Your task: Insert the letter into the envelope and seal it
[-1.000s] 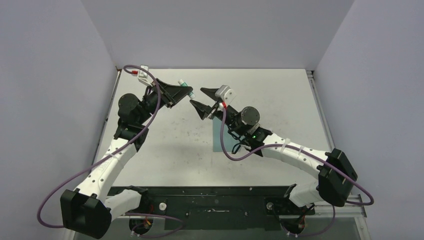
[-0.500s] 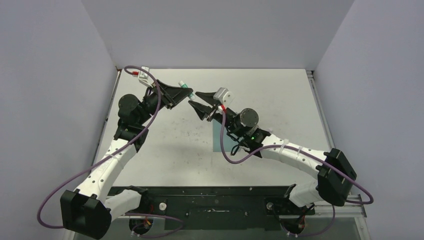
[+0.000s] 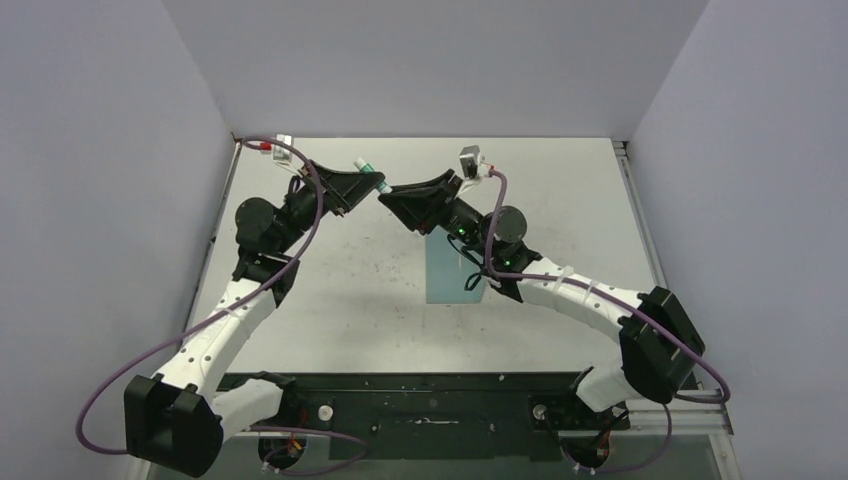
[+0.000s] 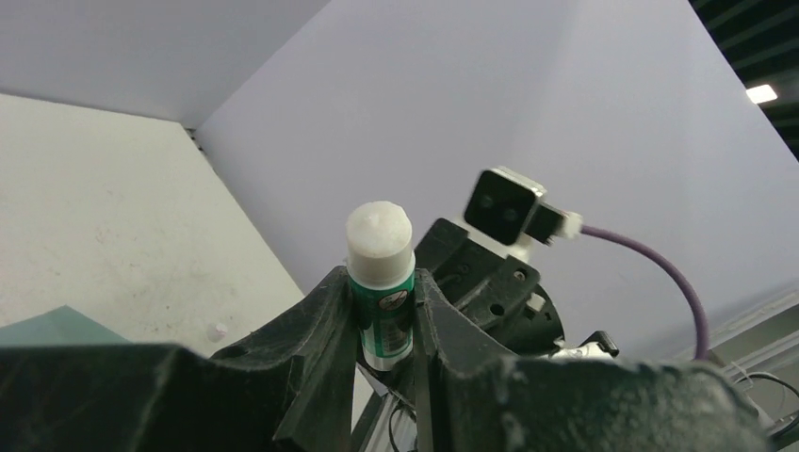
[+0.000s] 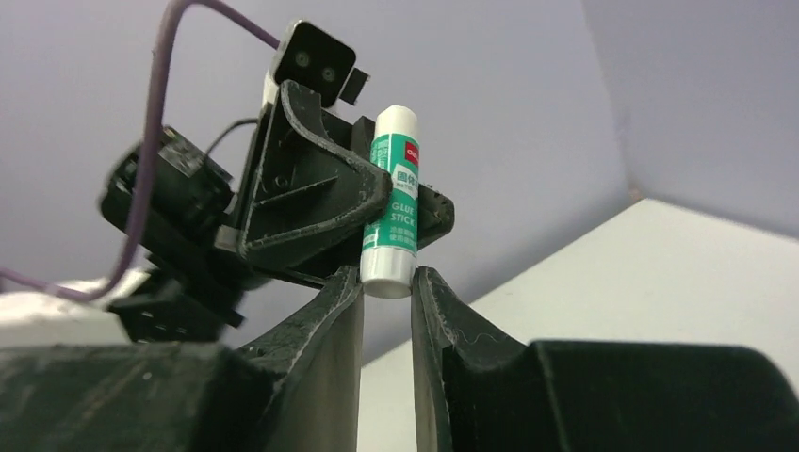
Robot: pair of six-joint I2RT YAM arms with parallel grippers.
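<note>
The counter (image 3: 330, 290) is a pale off-white sheet, scuffed with dark smudges and fine scratches, mostly across its middle. Plain lavender-grey walls (image 3: 420, 60) close it in on the left, the far and the right sides and meet in the two far corners. A black rail (image 3: 430, 400) runs along the near edge, where both arm bases are bolted. In the left wrist view a dark ceiling with a lit lamp (image 4: 761, 93) shows above the top of the wall.

The envelope (image 3: 452, 275) lies flat on the counter, a little right of the middle, with its long sides running from near to far. Its far end is hidden under the right arm.

Both arms reach up over the far part of the counter, slightly left of the middle, and meet there in the air. The left end effector (image 4: 381, 282) is clamped across the green-labelled body of a glue stick (image 5: 394, 202), which is lifted well off the surface. The right end effector (image 5: 387, 278) has its fingers drawn in against both sides of the stick's white end, gripping it. Purple cables (image 3: 310, 190) loop from each wrist camera back along the arms.
</note>
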